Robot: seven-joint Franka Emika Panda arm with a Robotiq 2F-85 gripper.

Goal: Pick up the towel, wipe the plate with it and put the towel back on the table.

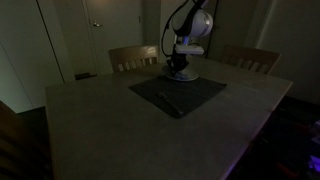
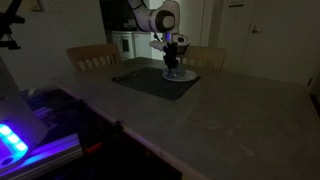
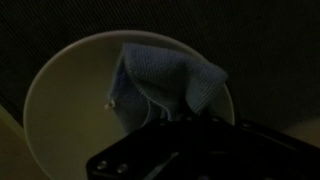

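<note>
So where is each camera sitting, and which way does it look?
Exterior view: off a near corner of the table, looking across at chairs and a door; shows the arm and claw.
Exterior view: off another table side, looking across at the chairs; shows the arm and claw.
Wrist view: looks down at the plate and towel; shows only the dark claw, seemingly pinching the towel.
Shared: both exterior views show arm, claw and dark mat.

arm [image 1: 190, 22]: arched over, last link dropping steeply | wrist [image 2: 170, 40]: pointing straight down | fingers [image 1: 180, 70]: low, closed together, pinching a bunched towel [image 3: 165, 80] between their tips, cloth spreading out beyond them
</note>
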